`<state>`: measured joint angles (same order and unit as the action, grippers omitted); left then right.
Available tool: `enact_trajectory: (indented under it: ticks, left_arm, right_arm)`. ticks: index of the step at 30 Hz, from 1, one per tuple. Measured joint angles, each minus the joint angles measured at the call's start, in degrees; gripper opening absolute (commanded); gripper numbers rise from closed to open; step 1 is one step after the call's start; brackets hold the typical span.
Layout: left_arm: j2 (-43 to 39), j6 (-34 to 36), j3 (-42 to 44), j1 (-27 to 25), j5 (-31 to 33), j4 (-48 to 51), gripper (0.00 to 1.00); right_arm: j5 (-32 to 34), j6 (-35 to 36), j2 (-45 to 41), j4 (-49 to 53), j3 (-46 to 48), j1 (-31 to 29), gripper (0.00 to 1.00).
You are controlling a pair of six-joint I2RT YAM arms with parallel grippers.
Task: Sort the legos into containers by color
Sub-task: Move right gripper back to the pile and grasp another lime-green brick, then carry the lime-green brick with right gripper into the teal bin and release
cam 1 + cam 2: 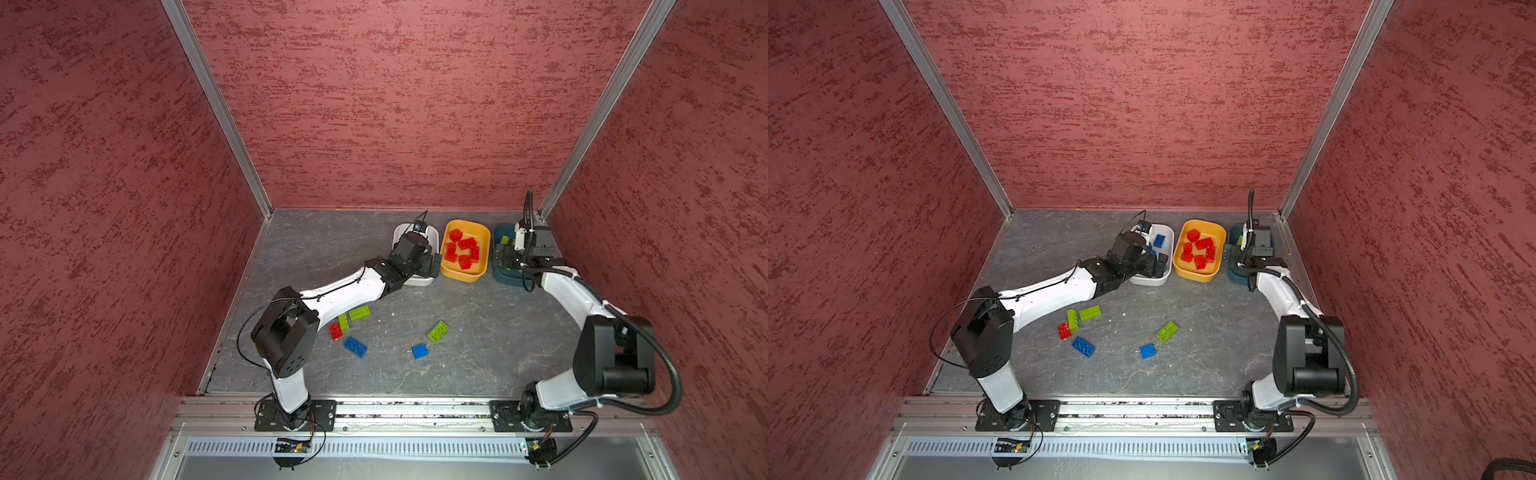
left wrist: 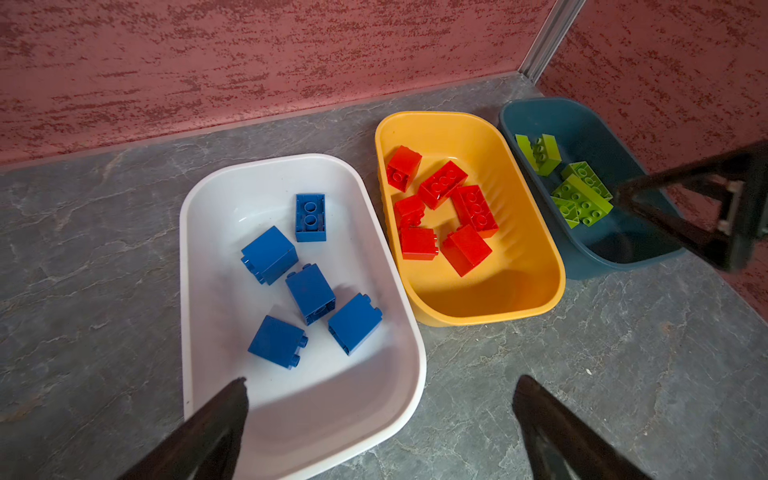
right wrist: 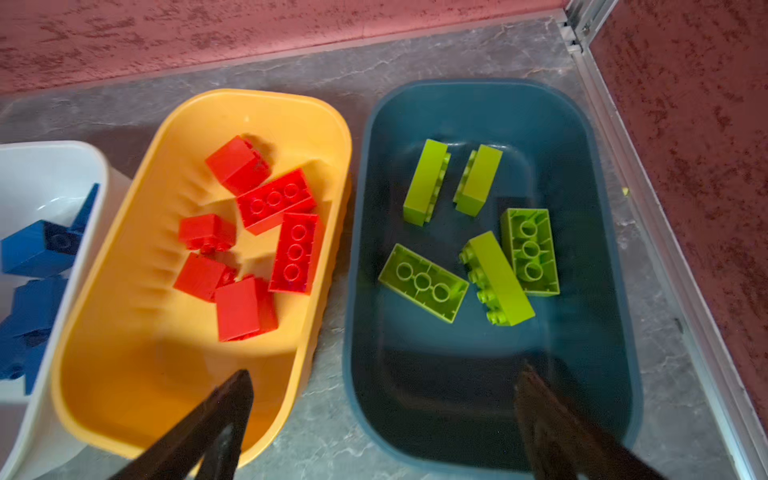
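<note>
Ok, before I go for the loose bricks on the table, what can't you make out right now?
- Teal tub: the right arm's wrist covers most of it in both top views.
- White tub: its blue bricks are hidden under the left arm in a top view; the right wrist view's edge cuts it off.

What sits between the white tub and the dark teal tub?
The yellow-orange plastic tub, holding red studded bricks; the left wrist view shows it.

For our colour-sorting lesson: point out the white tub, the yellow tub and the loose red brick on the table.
white tub (image 2: 332, 395): left wrist view, bare inner floor.
yellow tub (image 2: 490, 299): left wrist view, bare inner floor.
loose red brick (image 1: 335, 331): a top view, its top face.
</note>
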<state>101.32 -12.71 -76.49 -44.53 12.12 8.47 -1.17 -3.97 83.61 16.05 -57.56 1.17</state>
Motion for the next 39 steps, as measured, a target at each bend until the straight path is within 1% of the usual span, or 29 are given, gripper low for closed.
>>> enact_trajectory:
  ticks: [5,9,11,16,18,22,27,33,34,37,39]
  left_arm:
    - [-0.2,-1.7,1.1,0.3,0.6,-0.5,0.99]
    - [-0.2,-3.5,1.2,0.9,0.6,-0.3,0.99]
    - [-0.2,-4.7,1.2,1.5,0.6,-0.3,0.99]
    - [-1.3,-7.5,2.9,3.4,0.5,-0.3,0.99]
    - [-1.5,-8.2,3.3,4.0,0.6,-0.3,0.99]
    - [-1.9,-9.2,3.6,4.4,1.1,0.2,0.99]
    - [-2.1,-10.0,3.6,4.4,1.8,0.6,0.99]
    - [-2.1,-10.4,3.6,4.5,2.5,1.3,0.99]
    - [-2.1,-10.5,3.6,4.6,2.7,1.4,0.99]
    - [-2.1,-11.0,3.6,4.6,4.2,1.9,0.99]
    - [-2.1,-11.5,3.6,4.7,5.6,2.3,1.0]
  right_arm:
    - [-2.6,-1.2,-6.7,0.7,3.5,-4.5,0.99]
    - [-5.5,-3.0,-8.4,2.5,5.3,-9.8,0.99]
    - [-6.5,-4.7,-8.6,2.7,7.2,-13.5,0.99]
    - [-6.1,-8.9,-8.6,2.7,13.9,-24.3,0.99]
    - [-6.1,-9.6,-8.6,2.8,15.7,-27.3,0.99]
    - [-5.7,-8.7,-7.4,3.2,16.2,-33.2,0.99]
    - [-5.1,-6.7,-3.1,4.5,15.9,-40.7,0.99]
    - [-1.6,-5.9,2.2,7.3,14.1,-44.4,0.98]
    - [-1.0,-5.9,2.7,7.6,13.9,-44.7,0.97]
    - [0.1,-5.7,3.5,8.2,13.5,-45.5,0.83]
    - [0.8,-5.8,3.9,9.0,13.0,-45.8,0.78]
